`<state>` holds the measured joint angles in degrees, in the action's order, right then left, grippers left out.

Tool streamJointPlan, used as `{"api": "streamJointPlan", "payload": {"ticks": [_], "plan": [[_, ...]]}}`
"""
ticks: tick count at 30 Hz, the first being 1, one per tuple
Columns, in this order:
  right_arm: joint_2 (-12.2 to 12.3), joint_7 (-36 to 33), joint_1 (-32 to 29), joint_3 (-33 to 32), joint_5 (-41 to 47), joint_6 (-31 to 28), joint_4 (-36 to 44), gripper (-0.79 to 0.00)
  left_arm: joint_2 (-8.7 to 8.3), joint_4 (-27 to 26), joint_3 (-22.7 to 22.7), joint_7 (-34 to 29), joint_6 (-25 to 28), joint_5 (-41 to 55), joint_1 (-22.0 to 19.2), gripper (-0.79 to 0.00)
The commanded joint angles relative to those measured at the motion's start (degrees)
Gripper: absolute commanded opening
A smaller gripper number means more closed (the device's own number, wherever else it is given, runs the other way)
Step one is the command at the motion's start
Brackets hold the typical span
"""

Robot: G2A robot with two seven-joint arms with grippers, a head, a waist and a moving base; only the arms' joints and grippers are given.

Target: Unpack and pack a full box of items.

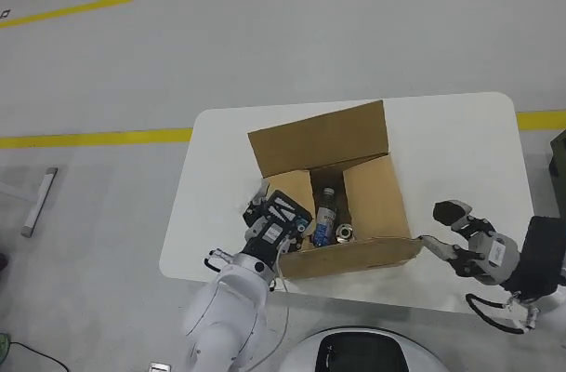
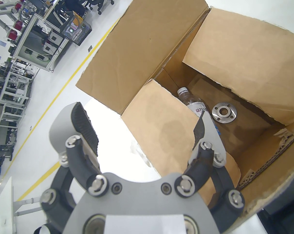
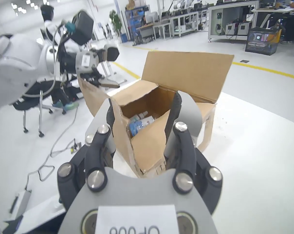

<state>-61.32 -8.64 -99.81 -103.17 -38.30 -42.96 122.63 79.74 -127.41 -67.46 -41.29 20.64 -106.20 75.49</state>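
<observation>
Left gripper (image 2: 139, 113), wide open and empty, is held over the near-left flap of the box (image 2: 147, 37); a bottle (image 2: 193, 103) and metal flange (image 2: 224, 112) are seen inside. The flap could be snagged on descent and the box dragged.

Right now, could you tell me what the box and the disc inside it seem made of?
The box looks like brown corrugated cardboard, matte; fluting shows along a cut edge. The disc is probably metal: silvery, shiny, with bolt holes.
</observation>
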Motion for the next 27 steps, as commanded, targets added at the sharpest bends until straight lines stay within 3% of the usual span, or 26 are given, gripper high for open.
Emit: {"api": "streamJointPlan", "payload": {"ticks": [1,3,6,15,27], "plan": [[0.18,-2.11,0.54,-0.7,6.29,1.3,-0.74,-0.453,-0.05,-0.38,0.05,-0.13,0.73,0.22,0.02,0.0],[0.39,-4.99,1.14,-0.94,11.85,3.12,-1.18,-0.551,-0.14,-0.75,0.13,-0.31,2.09,0.66,0.06,0.0],[0.73,-9.86,2.47,-0.96,18.09,6.3,-1.63,-0.785,-0.27,-1.3,0.11,-0.78,3.82,1.42,0.33,0.0],[1.63,-24.23,5.57,4.72,19.39,7.45,-0.86,-0.785,-0.62,-3.63,-0.22,-1.49,6.45,5.24,2.13,0.0],[2.96,-34.54,3.19,6.68,21.15,-2.8,-2.85,-0.785,-1.13,-4.8,-3.53,-0.95,5.2,7.98,3.4,0.0]]}}
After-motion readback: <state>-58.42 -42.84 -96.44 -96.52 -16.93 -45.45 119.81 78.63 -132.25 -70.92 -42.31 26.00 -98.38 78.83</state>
